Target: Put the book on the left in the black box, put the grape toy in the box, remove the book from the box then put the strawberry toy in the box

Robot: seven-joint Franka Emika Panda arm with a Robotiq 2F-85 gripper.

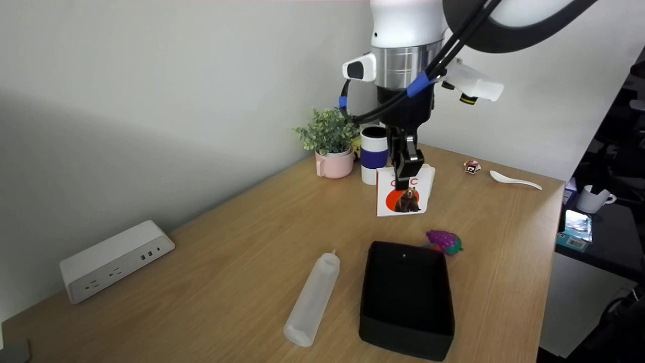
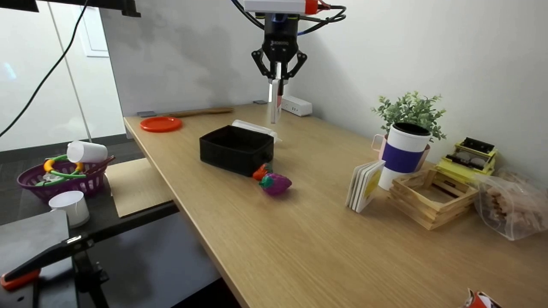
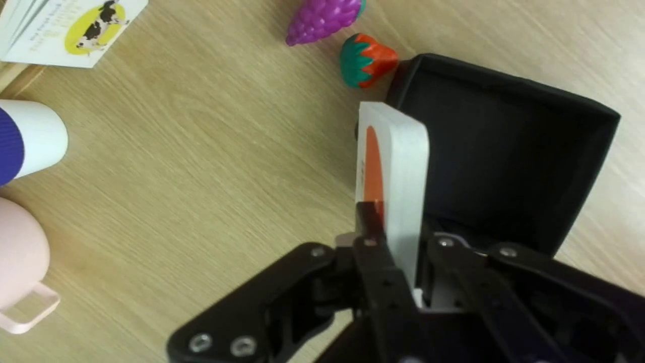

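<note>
gripper [image 2: 278,84] pointing down, book [image 3: 407,166] pinched aloft

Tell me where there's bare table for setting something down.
Bare tabletop: between the white power strip and the translucent bottle, and between the grape toy and the standing cow book. Crowded: one corner of the black box, with the strawberry toy and grape toy nearby; also where the tumbler, pink pot and wooden crate bunch.

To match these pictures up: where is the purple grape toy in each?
In an exterior view, the grape toy lies right of centre, somewhat below mid-height.
In an exterior view, the grape toy lies at mid-width, below mid-height.
In the wrist view, the grape toy is at the top edge, near mid-width.
Shared landmark: the black box, in all three.
</note>
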